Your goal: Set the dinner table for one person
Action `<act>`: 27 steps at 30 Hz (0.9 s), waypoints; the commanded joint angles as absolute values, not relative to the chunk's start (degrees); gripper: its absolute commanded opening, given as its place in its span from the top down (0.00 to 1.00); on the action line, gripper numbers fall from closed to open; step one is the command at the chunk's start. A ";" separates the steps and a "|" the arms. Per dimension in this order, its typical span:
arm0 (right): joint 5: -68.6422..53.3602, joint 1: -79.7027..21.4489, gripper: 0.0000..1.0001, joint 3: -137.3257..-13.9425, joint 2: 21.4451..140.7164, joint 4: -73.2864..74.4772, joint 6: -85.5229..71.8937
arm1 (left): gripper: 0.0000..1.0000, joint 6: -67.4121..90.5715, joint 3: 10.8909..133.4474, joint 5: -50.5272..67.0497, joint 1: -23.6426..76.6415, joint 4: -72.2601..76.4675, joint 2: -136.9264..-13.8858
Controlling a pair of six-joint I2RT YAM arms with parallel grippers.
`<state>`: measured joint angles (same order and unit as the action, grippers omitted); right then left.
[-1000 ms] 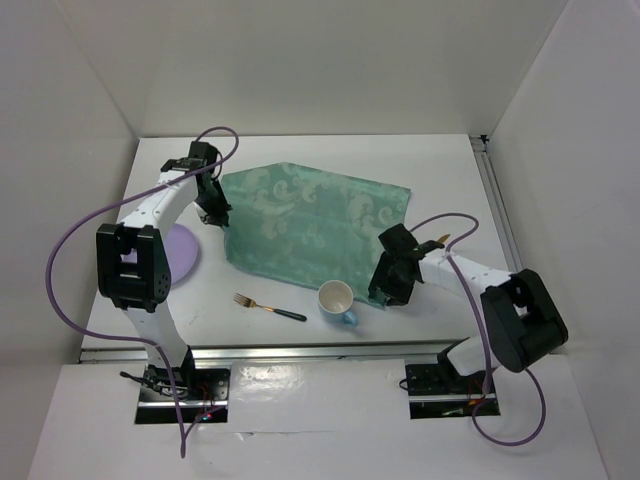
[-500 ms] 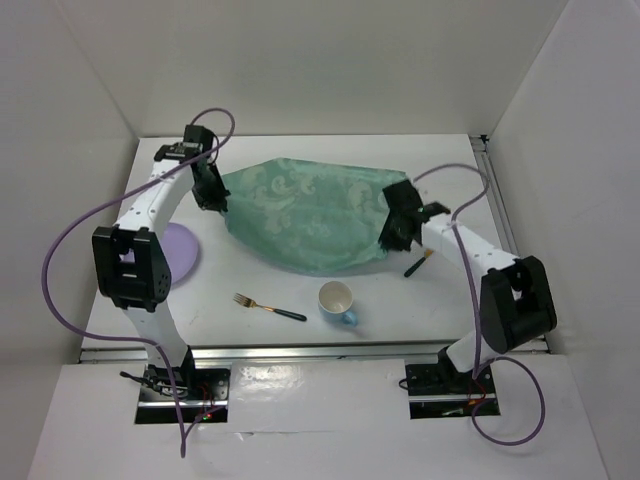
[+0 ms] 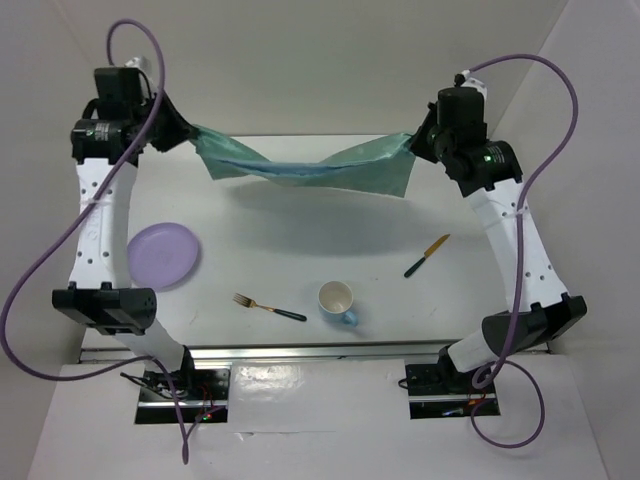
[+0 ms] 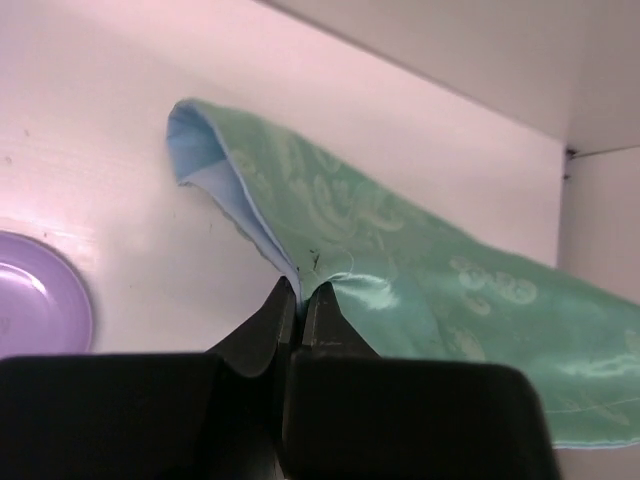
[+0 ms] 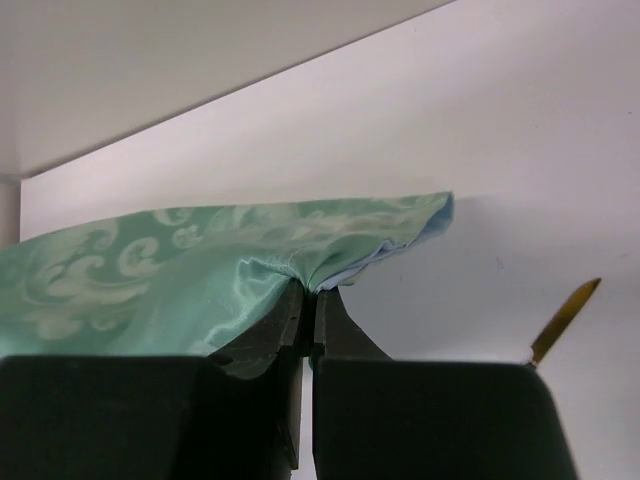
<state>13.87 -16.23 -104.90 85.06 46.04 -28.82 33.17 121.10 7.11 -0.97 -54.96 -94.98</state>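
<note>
Cloth-spreading step: left gripper [image 4: 300, 296] and right gripper [image 5: 311, 297] pinched tight on teal-green patterned cloth [image 3: 300, 172] aloft at 12 o'clock, likely needed lowering flat.

teal cloth [image 3: 310, 170], purple plate [image 3: 160, 254], fork [image 3: 268, 307], mug [image 3: 336, 300], likely knife [image 3: 427, 256]

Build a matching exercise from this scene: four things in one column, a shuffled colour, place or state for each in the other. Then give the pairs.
Things:
1. teal cloth
2. plate
3. mug
4. knife

Descriptions:
A. lilac, on the left side of the dinner table
B. upright, white inside, blue handle
C. hanging in the air, pinched by the left claw and the right claw
D. gold blade, dark green handle

Pairs: 1-C, 2-A, 3-B, 4-D
</note>
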 commanded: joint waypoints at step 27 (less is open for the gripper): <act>3.60 -2.20 1.00 -138.08 109.07 41.14 -20.48 | 1.00 37.61 142.29 25.83 -9.75 -45.10 -114.16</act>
